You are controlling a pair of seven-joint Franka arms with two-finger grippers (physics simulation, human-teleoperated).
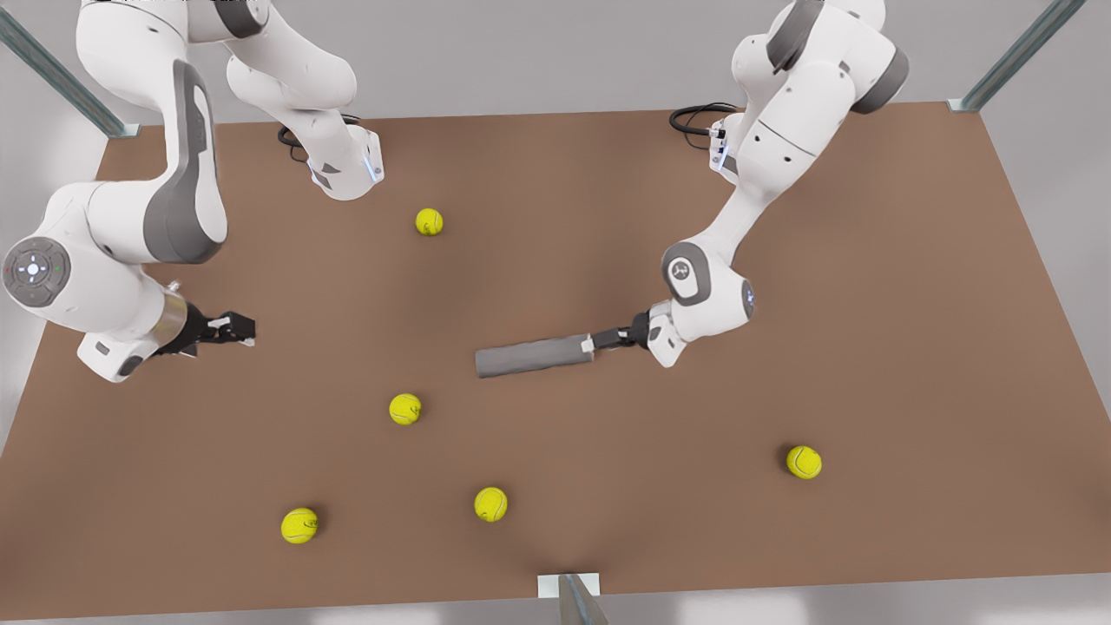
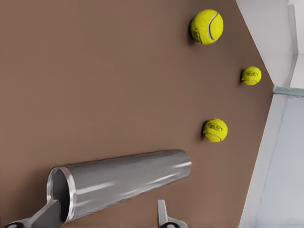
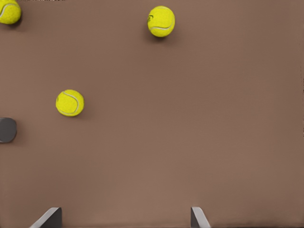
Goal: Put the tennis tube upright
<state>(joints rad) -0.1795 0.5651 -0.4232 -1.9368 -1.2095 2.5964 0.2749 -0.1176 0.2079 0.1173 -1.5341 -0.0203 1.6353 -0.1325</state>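
The tennis tube [image 1: 534, 356] lies on its side near the middle of the brown table [image 1: 868, 347], its silvery rim toward the front view's right. My left gripper [image 1: 599, 340] is at that rim end. The left wrist view shows the tennis tube [image 2: 128, 178] with its open mouth close by. My left gripper [image 2: 107, 218] is open: one finger [image 2: 47, 216] is at the mouth, the other stands beside the wall. My right gripper [image 1: 243, 330] waits open over bare table on the front view's left. The right wrist view shows my right gripper [image 3: 124, 218] and the tennis tube's dark end [image 3: 7, 129].
Several yellow-green tennis balls are scattered on the table: one at the back [image 1: 429, 222], one ahead of the tube [image 1: 404, 408], one near the front edge [image 1: 490, 503]. Both arm bases stand at the back. A metal post [image 1: 577, 599] is at the front edge.
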